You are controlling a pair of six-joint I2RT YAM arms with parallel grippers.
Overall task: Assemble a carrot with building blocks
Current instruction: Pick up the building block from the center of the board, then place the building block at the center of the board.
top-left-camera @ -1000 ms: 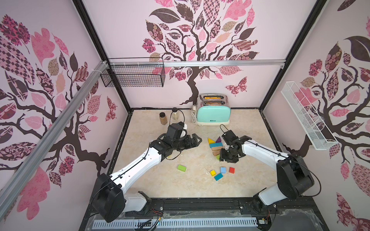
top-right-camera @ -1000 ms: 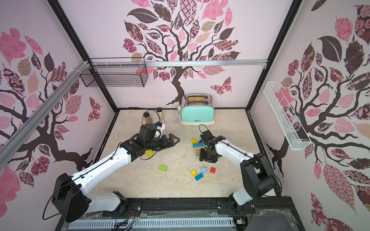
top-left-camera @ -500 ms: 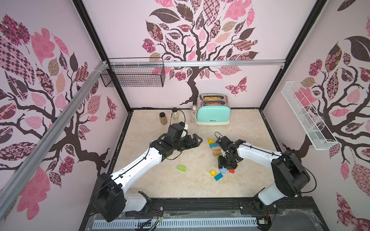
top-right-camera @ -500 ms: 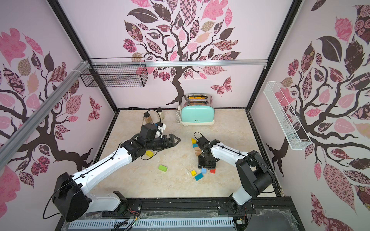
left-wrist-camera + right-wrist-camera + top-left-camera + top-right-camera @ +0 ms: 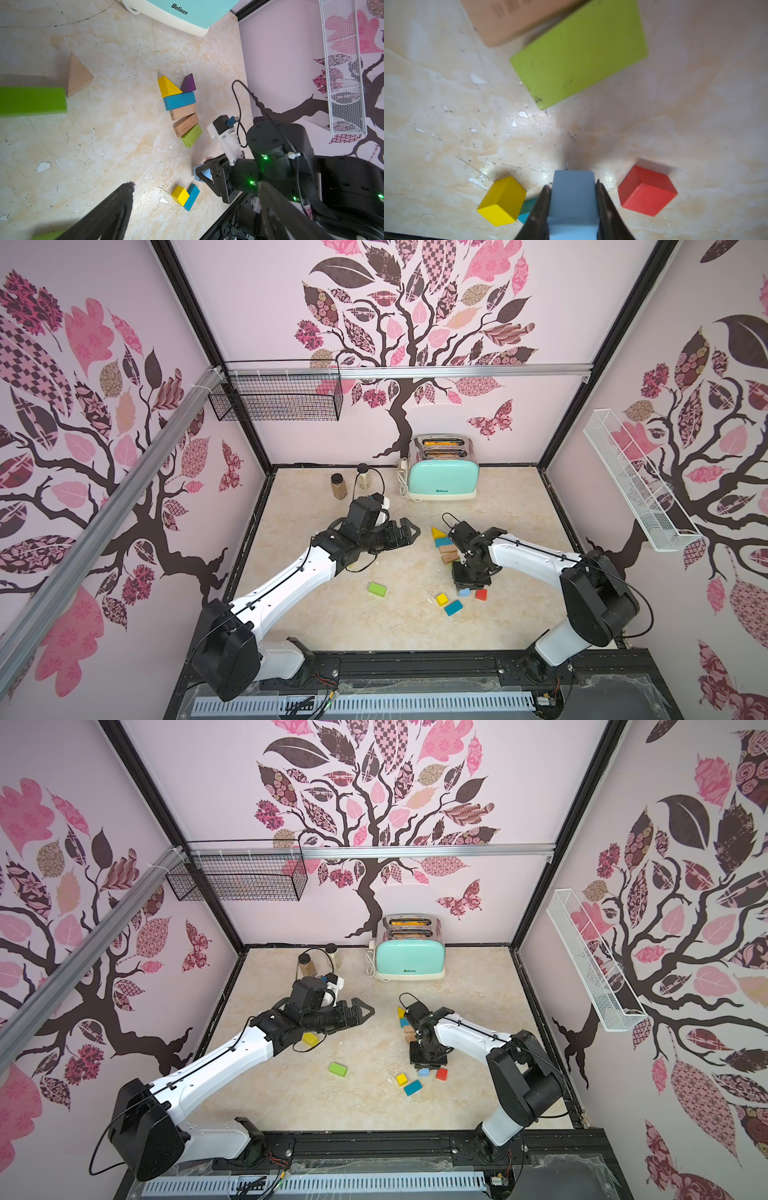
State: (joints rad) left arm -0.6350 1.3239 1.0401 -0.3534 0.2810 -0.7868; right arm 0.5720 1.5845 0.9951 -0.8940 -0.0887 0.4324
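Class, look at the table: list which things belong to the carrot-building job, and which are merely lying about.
Belonging to the job: light blue cube, in the right gripper; yellow cube; red cube; teal bar; green block; row of blocks already laid.
Lying about: toaster; darker spice jar; paler spice jar; black wire basket; white wire basket.

We find both top views bright and evenly lit, with soft shadows lying close under the arms (image 5: 291,576) and the frame posts (image 5: 603,349) bowed toward the edges. In the right wrist view the tabletop (image 5: 446,135) carries pale glare spots. The tan block (image 5: 512,18), green block (image 5: 579,54) and light blue block (image 5: 573,199) look soft there. The left wrist view is sharp.
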